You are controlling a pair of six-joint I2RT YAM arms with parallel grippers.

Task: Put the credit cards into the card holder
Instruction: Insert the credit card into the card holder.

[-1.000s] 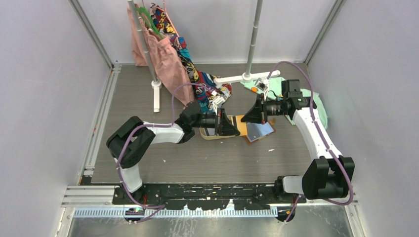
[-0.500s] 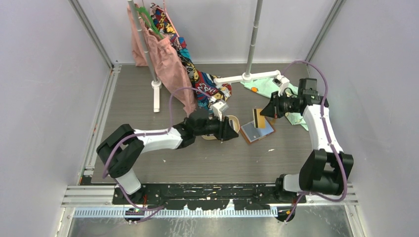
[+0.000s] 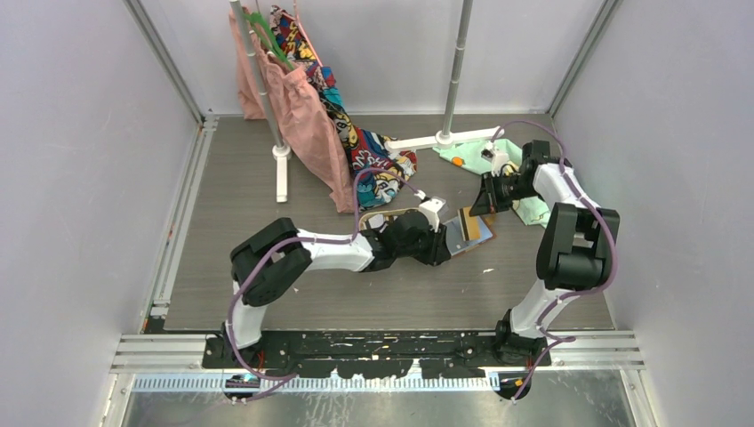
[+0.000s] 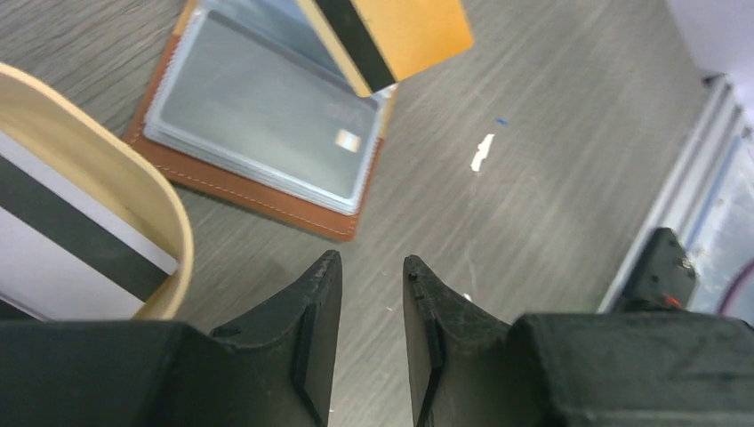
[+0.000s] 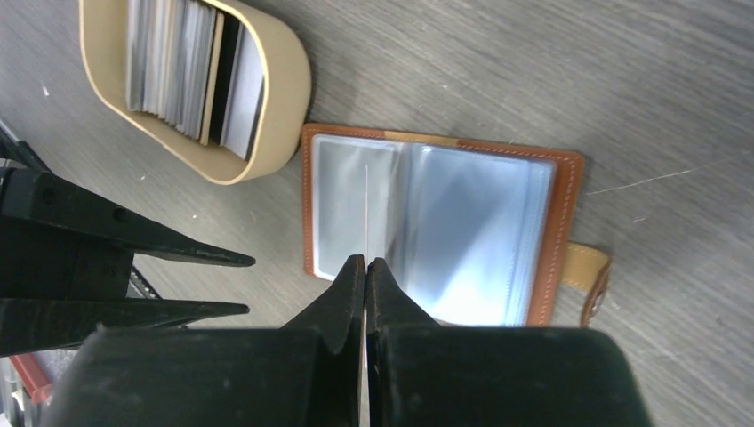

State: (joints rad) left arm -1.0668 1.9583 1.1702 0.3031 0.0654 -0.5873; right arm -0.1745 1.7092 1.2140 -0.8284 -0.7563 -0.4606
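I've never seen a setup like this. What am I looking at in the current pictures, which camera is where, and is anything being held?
Two robot arms are bolted at the near edge of a table. The wide picture looks down from above and behind them. The other two come from a camera on each wrist, so the black prongs at the bottom are that arm's own fingers. On the table lie an open brown card holder with clear sleeves and, beside it, an oval wooden tray holding more cards. The right gripper is shut on an orange card with a black stripe, held over the holder. The left gripper is open and empty. Clothes hang at the back.
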